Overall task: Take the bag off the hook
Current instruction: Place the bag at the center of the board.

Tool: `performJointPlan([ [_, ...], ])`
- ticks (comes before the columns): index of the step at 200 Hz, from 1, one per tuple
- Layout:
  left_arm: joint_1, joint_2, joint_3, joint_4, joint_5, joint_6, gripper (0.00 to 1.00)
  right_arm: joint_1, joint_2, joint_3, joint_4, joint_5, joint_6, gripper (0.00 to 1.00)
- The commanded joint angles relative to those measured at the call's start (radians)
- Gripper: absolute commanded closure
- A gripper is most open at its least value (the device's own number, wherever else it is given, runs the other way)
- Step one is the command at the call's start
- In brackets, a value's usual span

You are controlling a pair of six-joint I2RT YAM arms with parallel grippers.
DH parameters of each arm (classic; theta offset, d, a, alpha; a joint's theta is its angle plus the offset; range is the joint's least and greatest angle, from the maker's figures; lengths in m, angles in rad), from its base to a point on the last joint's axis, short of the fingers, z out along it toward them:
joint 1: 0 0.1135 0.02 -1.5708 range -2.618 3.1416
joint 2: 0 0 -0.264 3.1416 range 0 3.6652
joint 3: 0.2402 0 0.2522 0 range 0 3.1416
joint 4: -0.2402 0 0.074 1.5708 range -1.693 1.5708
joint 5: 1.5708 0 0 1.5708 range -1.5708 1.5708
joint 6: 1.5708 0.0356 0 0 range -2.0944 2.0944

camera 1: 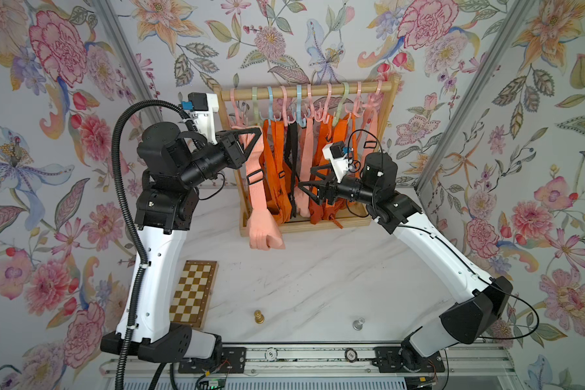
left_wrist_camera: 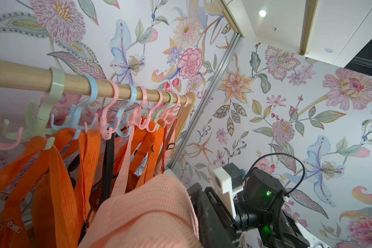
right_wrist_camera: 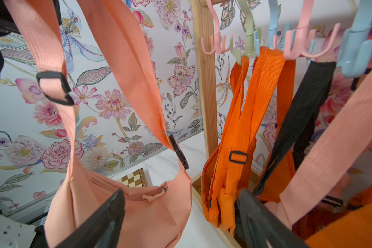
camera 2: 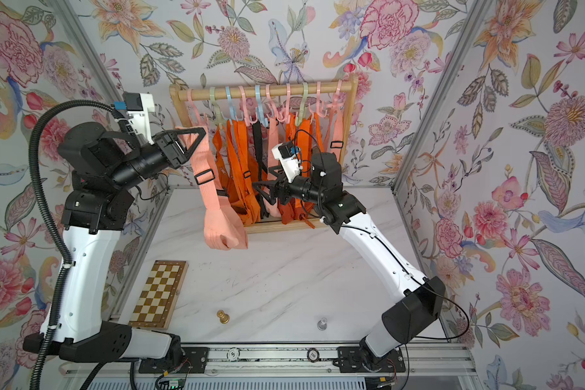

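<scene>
Against flowered walls [camera 1: 554,169], we saw the peach bag [camera 1: 265,233] hanging beside the rack [camera 1: 244,95] by its strap [camera 1: 253,158], pinched in our left jaws, right jaws spread open; soft and light, we judged, best held by that strap.

The worktop [camera 1: 318,270] is white marble with grey veins. A wooden rack [camera 1: 318,227] stands on it at the far edge, base flat on the surface. Nearer than the rack and off to the left arm's side lies a chessboard [camera 1: 193,293], flat. Nearer still, toward the rack's left end, a gold chess piece [camera 1: 258,316] stands upright. A clear chess piece [camera 1: 359,323] stands toward the rack's right end, well apart from the gold one. The bag [camera 1: 265,233] hangs at the rack's front left corner; contact with the worktop cannot be told.
</scene>
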Motion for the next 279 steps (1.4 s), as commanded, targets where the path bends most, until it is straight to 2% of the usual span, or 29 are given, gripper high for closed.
performJointPlan([
  [1,-0.009,0.005,0.041,-0.005,0.075,0.013,0.73,0.015,0.09,0.081,-0.048,-0.042,-0.042,0.14],
  [28,-0.015,0.011,0.044,0.005,0.082,0.001,0.73,0.064,0.183,0.168,-0.061,-0.064,-0.085,0.12],
  [68,-0.021,0.016,0.043,0.01,0.087,0.0,0.75,0.154,0.386,0.413,-0.128,0.052,-0.171,0.13],
  [111,-0.028,0.013,0.03,0.011,0.099,-0.002,0.75,0.181,0.562,0.646,-0.118,0.067,-0.148,0.19],
  [126,-0.027,0.009,0.018,0.012,0.098,0.0,0.75,0.181,0.575,0.656,-0.065,0.052,-0.125,0.28],
  [132,-0.027,0.008,0.013,0.013,0.097,0.004,0.75,0.182,0.574,0.652,-0.048,0.048,-0.117,0.37],
  [143,-0.027,0.005,0.005,0.011,0.091,0.006,0.75,0.178,0.569,0.646,-0.039,0.047,-0.102,0.58],
  [150,-0.027,0.004,0.003,0.009,0.091,0.009,0.75,0.177,0.559,0.637,-0.038,0.05,-0.096,0.68],
  [167,-0.027,0.001,-0.002,0.009,0.09,0.017,0.75,0.169,0.512,0.568,-0.018,0.077,-0.097,0.79],
  [188,-0.029,-0.007,-0.01,0.004,0.083,0.027,0.74,0.146,0.415,0.436,0.021,0.135,-0.079,1.0],
  [219,-0.027,-0.013,-0.037,-0.011,0.057,0.042,0.75,0.095,0.21,0.2,0.074,0.221,-0.023,1.0],
  [250,-0.036,0.0,-0.08,-0.03,0.007,0.06,0.75,0.078,-0.032,-0.022,0.053,0.376,-0.013,1.0],
  [266,-0.071,0.005,-0.117,0.012,-0.031,0.052,0.75,0.078,-0.132,-0.101,0.015,0.431,-0.005,1.0],
  [279,-0.138,0.022,-0.135,0.05,-0.074,0.058,0.75,0.079,-0.197,-0.142,-0.03,0.483,-0.01,1.0],
])
